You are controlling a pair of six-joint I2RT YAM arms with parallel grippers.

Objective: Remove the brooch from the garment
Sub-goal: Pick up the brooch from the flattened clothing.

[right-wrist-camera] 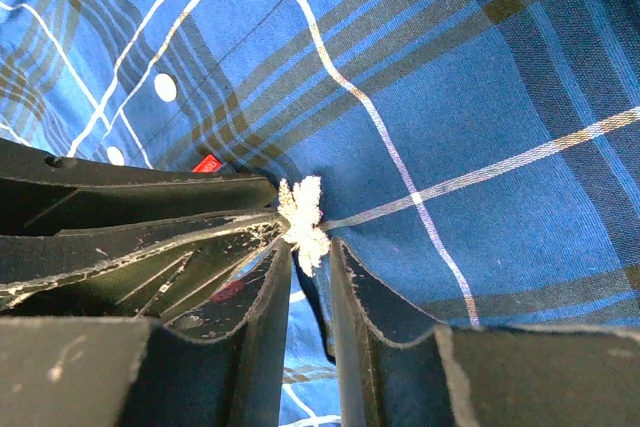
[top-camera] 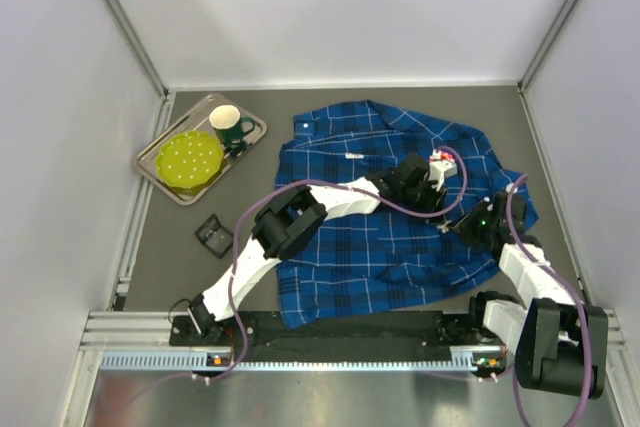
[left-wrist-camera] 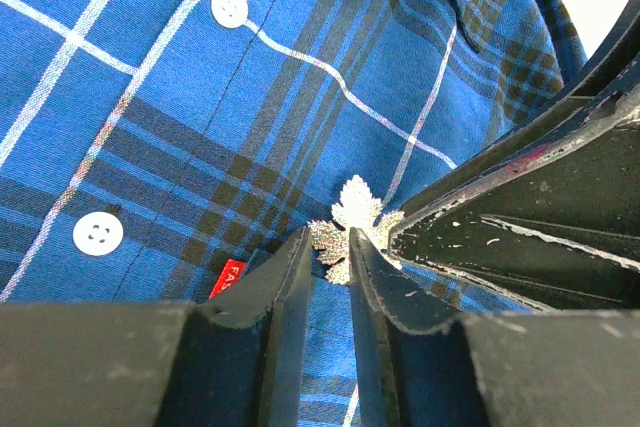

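The silver leaf brooch [left-wrist-camera: 352,219] sits on the blue plaid shirt [left-wrist-camera: 200,97], a little beside the button row. The left gripper [left-wrist-camera: 330,247] is nearly closed and pinches its lower edge. The right gripper [right-wrist-camera: 310,257], narrowly parted, straddles the brooch from the opposite side; whether it grips, I cannot tell.

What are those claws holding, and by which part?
The left claw and right claw each straddle an end of the silver brooch on the shirt; whether either truly grips it cannot be told.
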